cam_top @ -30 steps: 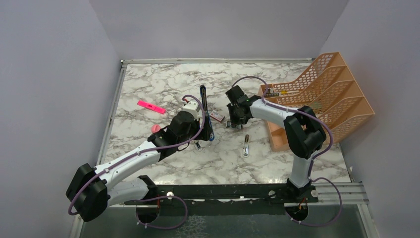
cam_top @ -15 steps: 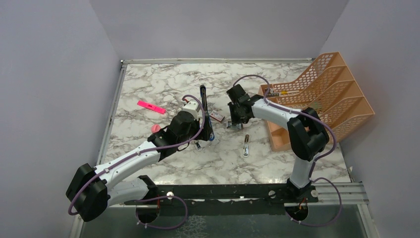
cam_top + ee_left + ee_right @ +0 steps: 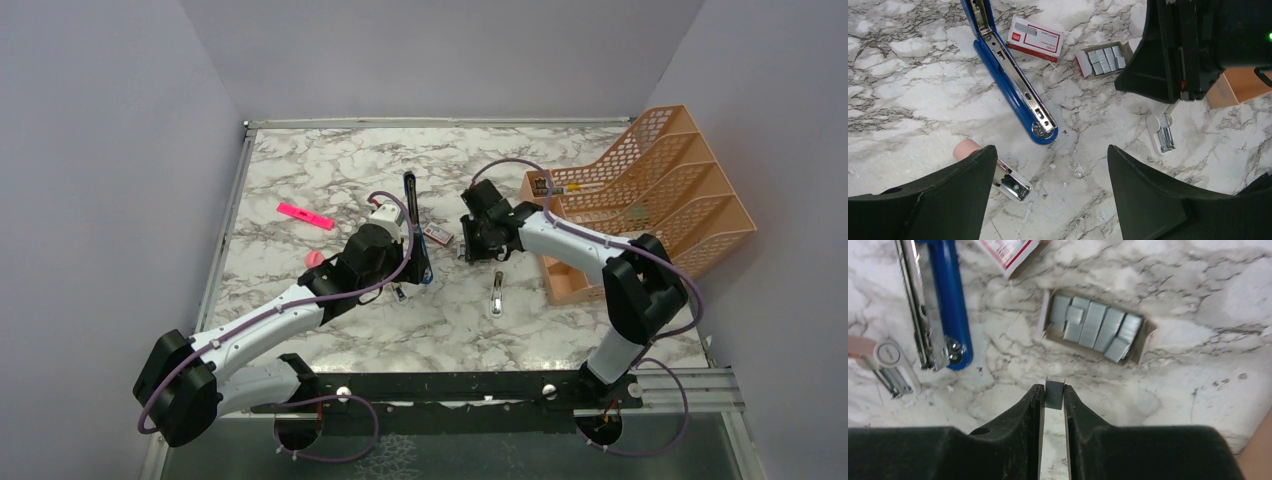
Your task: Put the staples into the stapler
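**Left gripper (image 3: 1050, 150) hangs wide open by the unfolded stapler (image 3: 1010, 82); right gripper (image 3: 1053, 391) pinches staples (image 3: 1054, 386).**

We see the left gripper's fingers spread wide and holding nothing. A small pink-and-white tool (image 3: 965, 149) sits beside its left fingertip, and the blue stapler lies just ahead on the marble table (image 3: 300, 170), silver rail up. Farther ahead sit a red-and-white box sleeve (image 3: 1035, 37) and a tray (image 3: 1146, 342) of grey staple blocks. We find the right gripper narrowed on a small grey block of staples, with the tray just beyond its tips and the stapler ahead to its left.
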You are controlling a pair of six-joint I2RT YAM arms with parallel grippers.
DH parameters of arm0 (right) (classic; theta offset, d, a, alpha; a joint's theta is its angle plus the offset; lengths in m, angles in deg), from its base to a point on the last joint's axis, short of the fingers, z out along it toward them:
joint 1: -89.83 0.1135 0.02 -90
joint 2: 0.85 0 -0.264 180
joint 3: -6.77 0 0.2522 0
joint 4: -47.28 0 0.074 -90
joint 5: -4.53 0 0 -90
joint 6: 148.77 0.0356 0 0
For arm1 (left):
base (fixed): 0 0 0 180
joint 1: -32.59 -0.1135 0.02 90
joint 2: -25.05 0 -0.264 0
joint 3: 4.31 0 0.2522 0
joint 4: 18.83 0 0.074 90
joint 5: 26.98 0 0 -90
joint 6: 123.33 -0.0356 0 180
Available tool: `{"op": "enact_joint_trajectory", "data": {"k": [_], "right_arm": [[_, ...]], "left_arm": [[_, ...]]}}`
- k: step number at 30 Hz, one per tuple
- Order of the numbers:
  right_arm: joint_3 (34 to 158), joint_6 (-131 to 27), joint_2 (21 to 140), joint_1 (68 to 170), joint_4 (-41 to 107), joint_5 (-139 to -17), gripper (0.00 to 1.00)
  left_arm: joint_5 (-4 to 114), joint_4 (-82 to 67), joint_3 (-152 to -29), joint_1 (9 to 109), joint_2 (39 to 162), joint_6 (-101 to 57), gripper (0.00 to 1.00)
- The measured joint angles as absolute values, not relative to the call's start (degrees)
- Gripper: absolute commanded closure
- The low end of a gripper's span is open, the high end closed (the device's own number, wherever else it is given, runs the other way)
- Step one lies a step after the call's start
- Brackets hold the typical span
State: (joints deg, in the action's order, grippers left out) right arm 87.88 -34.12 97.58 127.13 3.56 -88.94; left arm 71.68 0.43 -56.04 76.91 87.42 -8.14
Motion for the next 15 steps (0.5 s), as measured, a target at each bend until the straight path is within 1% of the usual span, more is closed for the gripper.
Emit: {"op": "enact_joint_trajectory", "data": {"k": [10, 15], "right_arm": [[82.46, -30.32, 95.50, 136.22, 3.41, -87.19, 0.74], [82.15, -29.36, 96.55, 137.89, 3.39, -87.10, 0.71]], "left_arm": [[72.01, 0.43, -56.04, 76.91, 87.42, -8.10, 0.18], [72.73, 0.45, -56.04, 76.91, 87.42, -8.08, 0.18]]}}
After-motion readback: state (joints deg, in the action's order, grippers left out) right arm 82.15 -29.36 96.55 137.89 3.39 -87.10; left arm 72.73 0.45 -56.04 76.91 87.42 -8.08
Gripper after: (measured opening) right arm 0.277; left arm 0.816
